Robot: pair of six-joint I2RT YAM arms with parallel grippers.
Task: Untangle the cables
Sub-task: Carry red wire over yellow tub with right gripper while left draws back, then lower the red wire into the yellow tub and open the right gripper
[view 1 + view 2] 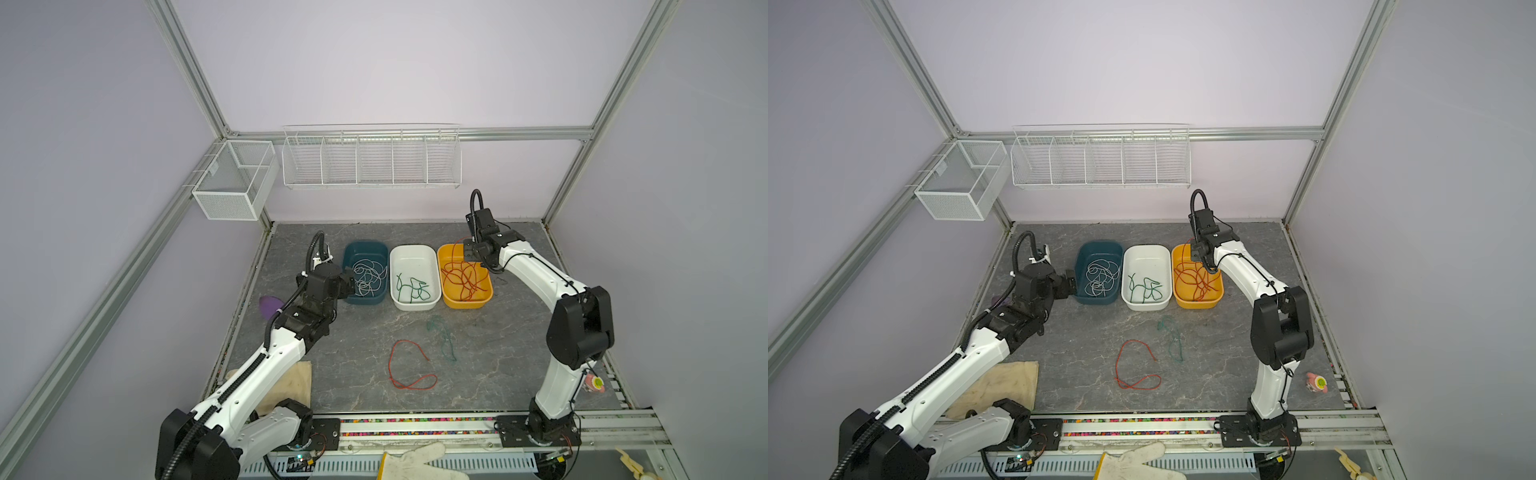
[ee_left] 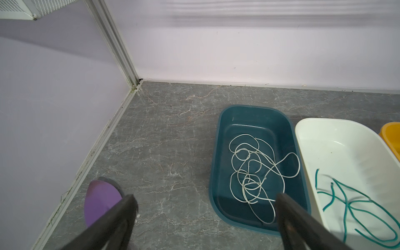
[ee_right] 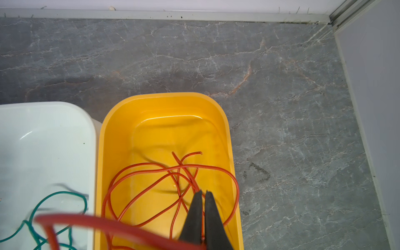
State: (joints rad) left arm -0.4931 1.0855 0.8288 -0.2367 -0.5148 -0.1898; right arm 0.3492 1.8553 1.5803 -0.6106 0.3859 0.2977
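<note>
Cables are sorted by colour into three bins set side by side toward the back of your grey surface (image 1: 498,353), and two more lie loose in front of them. The white cables (image 1: 368,276) curl in the teal bin (image 1: 363,251), the green cables (image 1: 400,286) lie in the white bin (image 1: 413,259), and the red-orange cables (image 1: 465,280) fill the yellow bin (image 1: 469,304). On the bare surface in front of the bins, a loose red cable (image 1: 390,365) forms an open loop. A loose green cable (image 1: 444,338) lies just beside it, apart from it.

Your right tool (image 3: 204,192) hangs over the yellow bin with its fingers pressed together on a red-orange strand (image 3: 203,216), which runs up between them. Part of that colour arcs blurred close to the right wrist camera. In a top view you can see a thin red loop rising from the bin to the tool (image 1: 484,266).

Your left tool (image 2: 205,195) is spread wide and grips nothing. It sits at the outer side of the teal bin, well above the rim. One of its fingers (image 2: 287,207) shows in front of the white cables, and the other is next to a purple object (image 2: 99,201) lying on the surface by the wall.
</note>
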